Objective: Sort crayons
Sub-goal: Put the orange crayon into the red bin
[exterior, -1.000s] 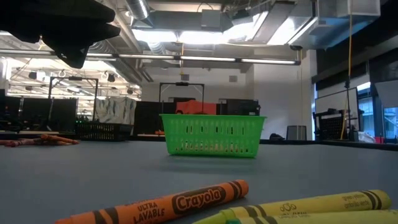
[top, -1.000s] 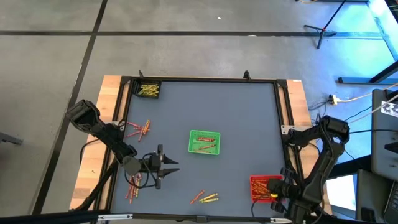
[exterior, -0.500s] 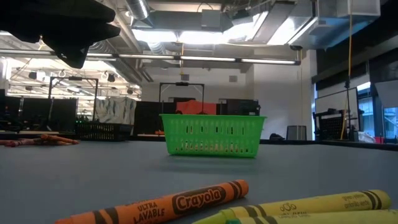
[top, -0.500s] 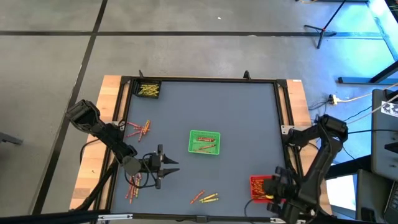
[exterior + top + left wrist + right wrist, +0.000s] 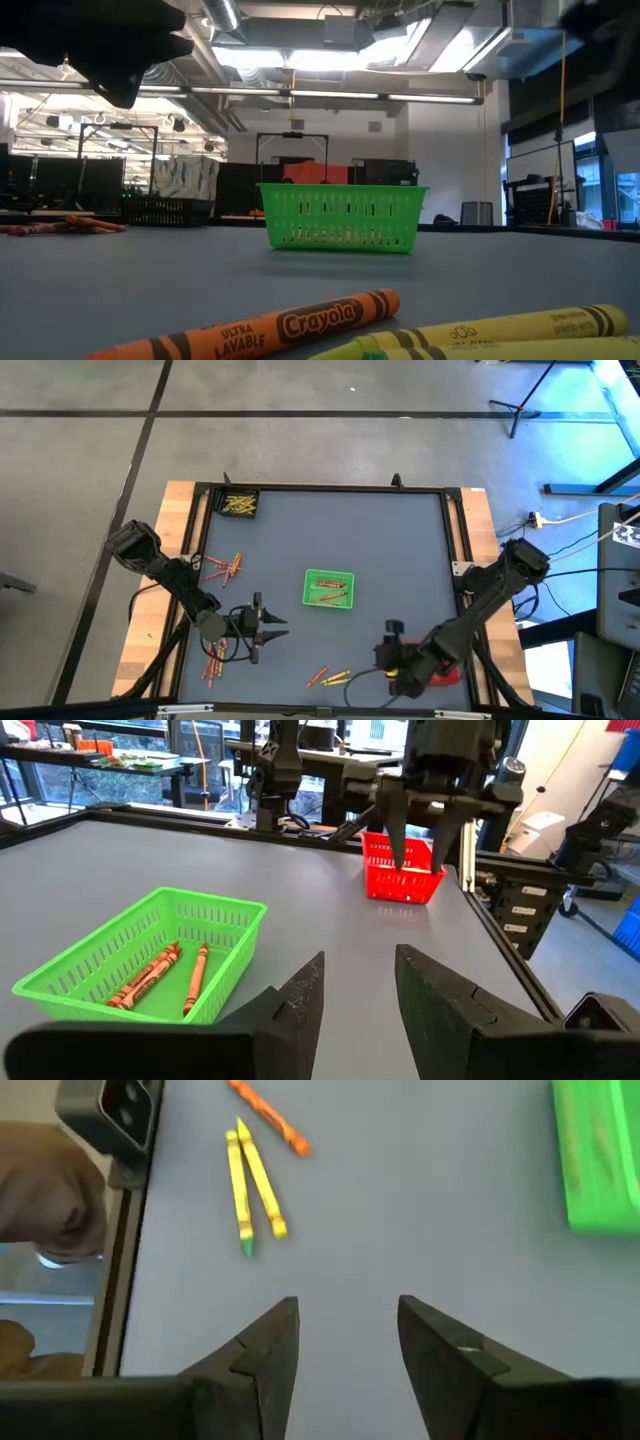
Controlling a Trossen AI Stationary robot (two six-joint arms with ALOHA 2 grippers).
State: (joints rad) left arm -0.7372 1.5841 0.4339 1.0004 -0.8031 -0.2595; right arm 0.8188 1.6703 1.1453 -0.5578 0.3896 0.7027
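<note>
Loose crayons lie flat on the grey table: an orange and yellow group (image 5: 330, 678) near the front edge, and red and orange ones at the left (image 5: 222, 568) (image 5: 215, 658). My right gripper (image 5: 382, 652) hangs open just right of the front group. Its wrist view shows two yellow crayons (image 5: 250, 1185) and an orange one (image 5: 268, 1118) ahead of the fingers. My left gripper (image 5: 270, 628) waits open at the near left, pointing right, past the near side of the green tray (image 5: 140, 955), which holds red and orange crayons (image 5: 150, 975).
A red tray (image 5: 403, 880) stands at the near right corner, partly under my right arm. A black tray (image 5: 238, 504) with yellow crayons sits at the far left corner. A raised black frame (image 5: 330, 488) rims the table. The low view shows the front crayons (image 5: 260, 330) close up.
My right gripper has left the spot over the red tray and swung toward the table's left along the near edge. It has risen a little and turned, and now hangs beside the front group of crayons. No crayon has moved.
</note>
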